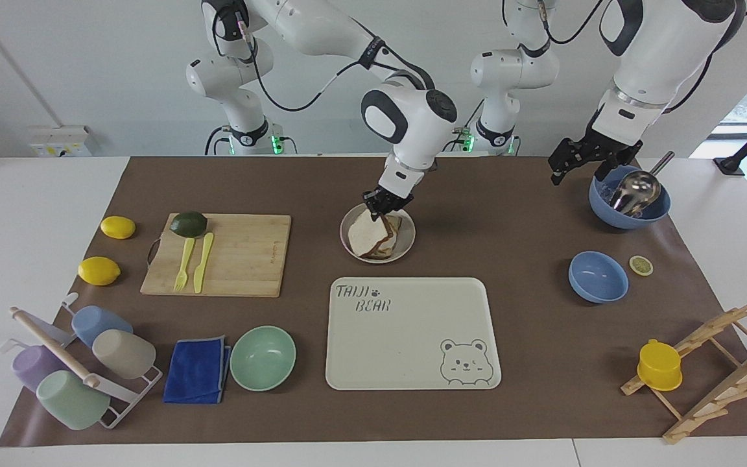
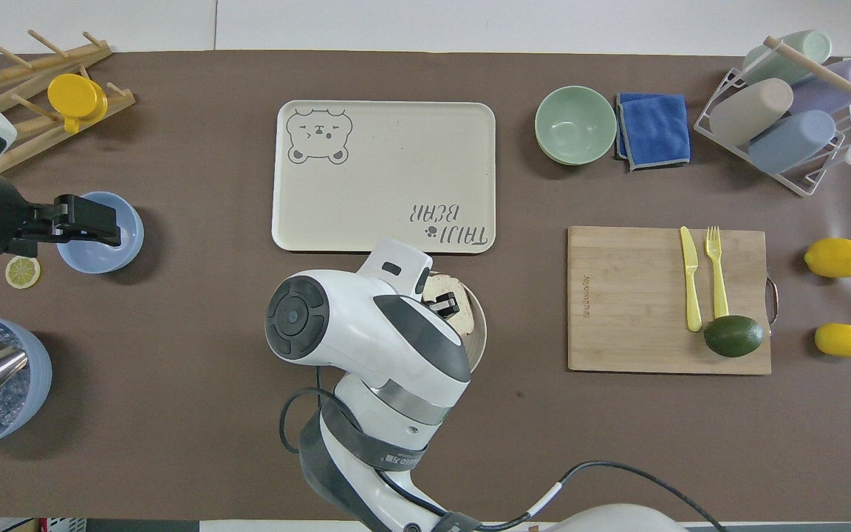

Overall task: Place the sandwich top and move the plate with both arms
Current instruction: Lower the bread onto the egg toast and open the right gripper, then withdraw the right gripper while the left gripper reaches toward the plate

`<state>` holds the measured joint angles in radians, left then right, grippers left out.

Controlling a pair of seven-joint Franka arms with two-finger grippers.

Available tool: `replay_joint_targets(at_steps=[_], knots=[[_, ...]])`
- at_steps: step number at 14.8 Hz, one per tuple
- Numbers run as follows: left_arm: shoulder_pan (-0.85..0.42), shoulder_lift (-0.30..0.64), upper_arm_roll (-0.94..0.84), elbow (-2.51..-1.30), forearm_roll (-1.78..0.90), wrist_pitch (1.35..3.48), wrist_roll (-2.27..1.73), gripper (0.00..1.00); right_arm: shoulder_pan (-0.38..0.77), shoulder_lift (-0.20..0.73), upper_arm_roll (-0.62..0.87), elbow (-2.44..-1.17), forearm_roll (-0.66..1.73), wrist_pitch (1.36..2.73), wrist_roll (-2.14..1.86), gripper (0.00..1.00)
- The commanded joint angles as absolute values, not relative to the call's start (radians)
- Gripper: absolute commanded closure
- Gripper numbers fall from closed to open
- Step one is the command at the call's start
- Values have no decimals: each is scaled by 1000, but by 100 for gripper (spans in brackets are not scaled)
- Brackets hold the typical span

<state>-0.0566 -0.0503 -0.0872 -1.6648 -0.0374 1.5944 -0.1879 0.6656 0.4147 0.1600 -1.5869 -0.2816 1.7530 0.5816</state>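
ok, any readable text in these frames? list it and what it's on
"TAIJI BEAR", with a paw print: on the cream tray, the corner nearest the plate.
Small mark on the cutting board: too small to read.
Lettering on the right arm's cable strap: too blurred to read.
Nothing else legible.

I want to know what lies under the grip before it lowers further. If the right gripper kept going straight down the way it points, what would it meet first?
Probably the plate: the right gripper points down over it, shut on the sandwich top, whose slice hangs tilted above the toast there.
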Motion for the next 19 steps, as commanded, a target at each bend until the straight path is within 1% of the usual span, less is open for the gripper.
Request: replay_joint_targets(at_steps=[1, 3, 4, 6, 7, 8, 9, 10, 11, 13, 15, 19], knots=[[-49, -81, -89, -1697, -40, 1603, -192, 0, 663, 410, 166, -1620, -265, 1805, 609, 100], [-49, -81, -89, -1700, -40, 1606, -192, 0, 660, 407, 166, -1637, -233, 1834, 609, 100], [-49, -83, -89, -1704, -40, 1612, -192, 0, 660, 407, 166, -1641, -198, 1851, 609, 94], [-49, -90, -89, -1713, -41, 1615, -190, 0, 660, 408, 166, -1640, -184, 1879, 611, 69], [-49, -91, -89, -1713, -41, 1614, -190, 0, 663, 408, 166, -1640, -167, 1899, 611, 41], [-49, -91, -89, -1712, -41, 1614, -190, 0, 664, 410, 166, -1637, -144, 1908, 612, 28], [-49, -91, -89, -1712, -41, 1614, -190, 0, 661, 408, 166, -1634, -134, 1911, 612, 22], [-49, -89, -89, -1712, -41, 1614, -190, 0, 658, 402, 166, -1632, -129, 1911, 611, 9], [-51, -90, -89, -1712, -41, 1614, -192, 0, 650, 390, 166, -1629, -129, 1907, 609, 0], [-51, -92, -90, -1715, -41, 1614, -190, 0, 606, 344, 164, -1628, -118, 1898, 601, 0], [-54, -98, -91, -1746, -44, 1627, -190, 0, 501, 310, 166, -1628, -107, 1888, 586, 0], [-66, -110, -95, -1816, -52, 1661, -190, 0, 327, 246, 164, -1629, -89, 1797, 578, 0]])
